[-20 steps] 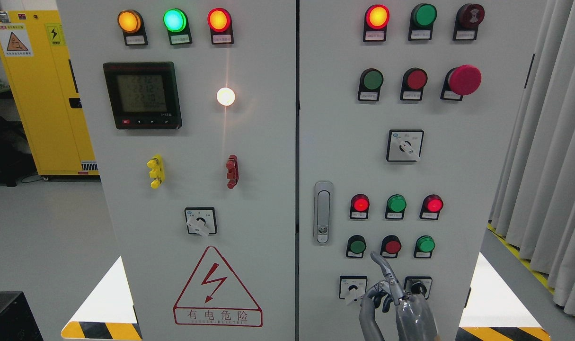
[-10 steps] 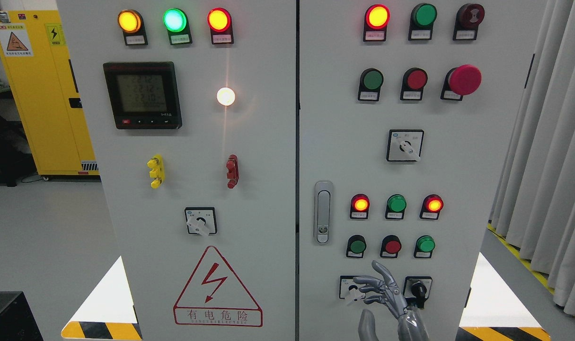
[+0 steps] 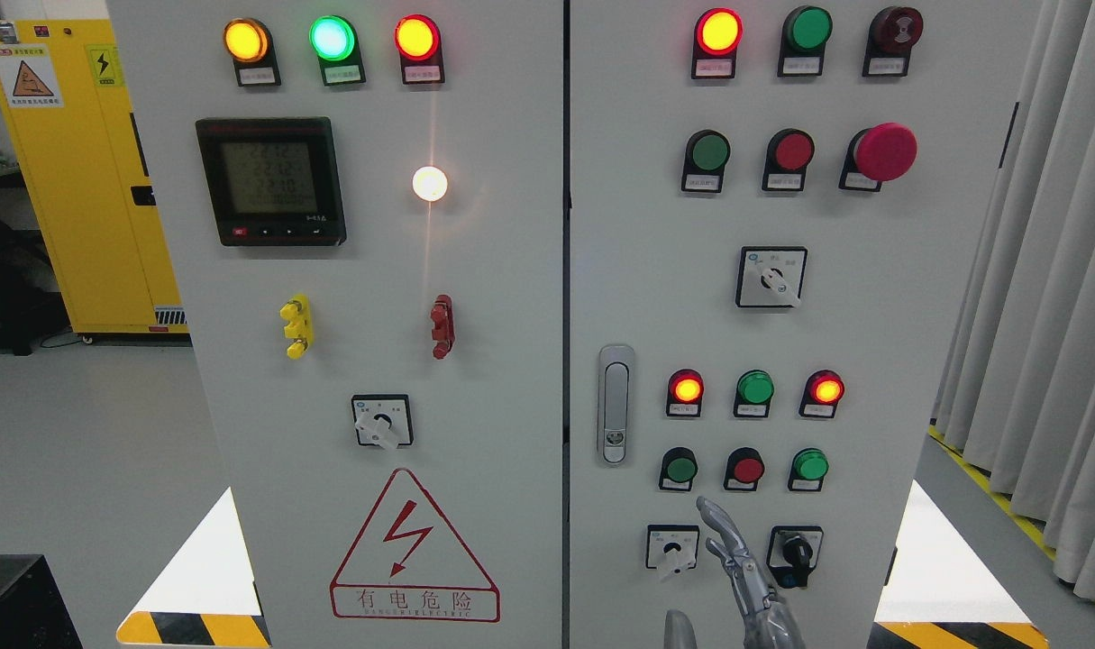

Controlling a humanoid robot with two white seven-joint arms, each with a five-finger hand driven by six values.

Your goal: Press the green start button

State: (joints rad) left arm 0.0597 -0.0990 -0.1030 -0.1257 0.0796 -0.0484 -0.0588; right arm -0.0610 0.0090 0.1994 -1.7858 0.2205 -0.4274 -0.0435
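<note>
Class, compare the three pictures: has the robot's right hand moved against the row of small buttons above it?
Yes. The right hand has sunk lower in view, its fingers now straighter, the tip below the green button and red button, touching neither.

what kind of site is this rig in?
Probably an industrial electrical room or training lab: a grey control cabinet with indicator lamps and pushbuttons, an electric-hazard triangle, and a yellow safety cabinet behind.
</note>
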